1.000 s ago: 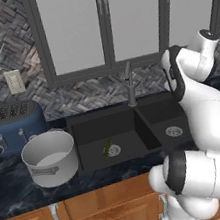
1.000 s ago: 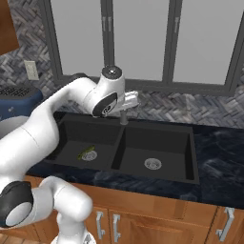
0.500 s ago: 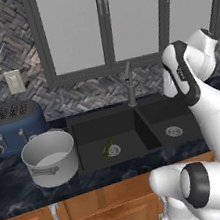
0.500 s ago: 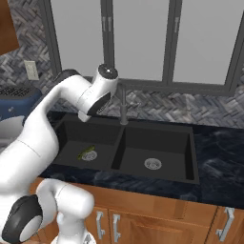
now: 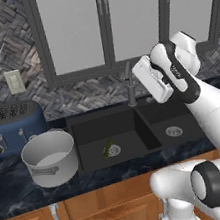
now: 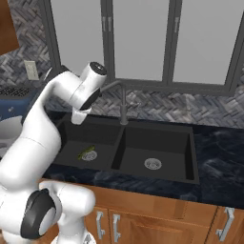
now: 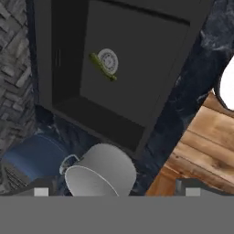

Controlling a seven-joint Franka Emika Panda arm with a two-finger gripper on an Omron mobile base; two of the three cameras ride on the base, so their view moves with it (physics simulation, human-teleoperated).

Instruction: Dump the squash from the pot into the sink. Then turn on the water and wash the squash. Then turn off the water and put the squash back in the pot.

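Green squash [image 5: 108,148] lying beside the drain in the left, wider basin of the black sink [image 5: 87,131], empty pot [image 5: 50,158] on the counter [image 5: 14,191] left: bring the spread, empty claw [image 6: 77,117] down to the squash.

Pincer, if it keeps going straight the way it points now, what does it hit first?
Probably the sink floor near the squash; the line looks free until there, though depth is unclear.

A matt light-grey metal pot [image 5: 49,159] stands on a glossy dark marbled stone counter [image 5: 23,187] beside the matt black sink [image 5: 92,130] with shiny silver drains, above smooth varnished wood cabinet fronts [image 5: 108,211].
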